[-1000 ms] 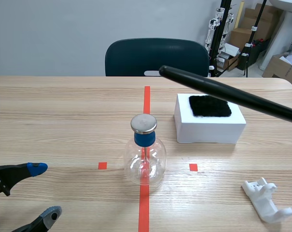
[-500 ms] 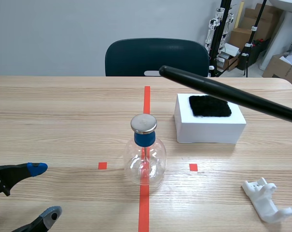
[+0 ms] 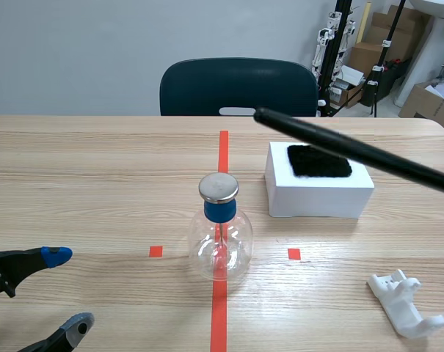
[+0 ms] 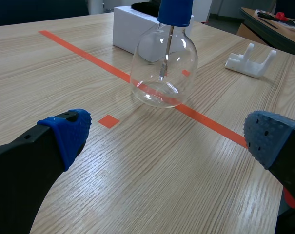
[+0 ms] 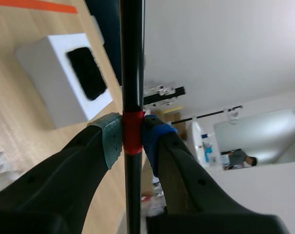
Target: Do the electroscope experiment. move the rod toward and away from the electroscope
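The electroscope (image 3: 220,235), a clear glass flask with a blue neck and a round metal cap, stands on the red tape line mid-table; it shows ahead of my left gripper as the electroscope (image 4: 164,63). A long black rod (image 3: 354,150) slants in the air from the right edge, its tip (image 3: 260,115) up and to the right of the cap, well apart from it. My right gripper (image 5: 131,138) is shut on the rod (image 5: 131,73) at a red band. My left gripper (image 3: 60,290) rests open low at the near left, also seen as the left gripper (image 4: 167,134).
A white block (image 3: 318,182) with a black cloth pad (image 3: 318,160) on top sits right of the flask. A white plastic stand (image 3: 405,302) lies at the near right. A dark chair (image 3: 238,86) stands behind the far edge.
The rod's tip has shifted right and slightly down, away from the electroscope's cap. The left gripper and flask have not moved.
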`<action>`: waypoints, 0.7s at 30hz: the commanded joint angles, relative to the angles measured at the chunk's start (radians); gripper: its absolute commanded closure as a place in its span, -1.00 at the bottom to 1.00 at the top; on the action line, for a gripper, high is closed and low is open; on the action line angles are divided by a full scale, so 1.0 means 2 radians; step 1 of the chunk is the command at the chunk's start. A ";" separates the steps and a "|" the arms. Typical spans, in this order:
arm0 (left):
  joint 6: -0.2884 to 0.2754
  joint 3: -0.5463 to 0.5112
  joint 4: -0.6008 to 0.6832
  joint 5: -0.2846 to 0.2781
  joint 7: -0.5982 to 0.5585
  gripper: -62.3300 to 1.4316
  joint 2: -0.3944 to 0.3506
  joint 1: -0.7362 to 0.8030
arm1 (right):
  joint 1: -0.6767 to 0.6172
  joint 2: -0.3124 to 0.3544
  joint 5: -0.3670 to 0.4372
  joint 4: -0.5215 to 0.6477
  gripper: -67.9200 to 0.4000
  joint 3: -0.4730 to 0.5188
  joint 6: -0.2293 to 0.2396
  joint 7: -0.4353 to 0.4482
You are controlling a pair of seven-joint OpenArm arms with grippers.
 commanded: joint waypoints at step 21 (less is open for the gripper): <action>-0.001 -0.003 0.003 -0.005 -0.007 -1.00 0.001 -0.003 | 0.006 0.004 0.003 0.008 0.99 0.002 0.016 0.000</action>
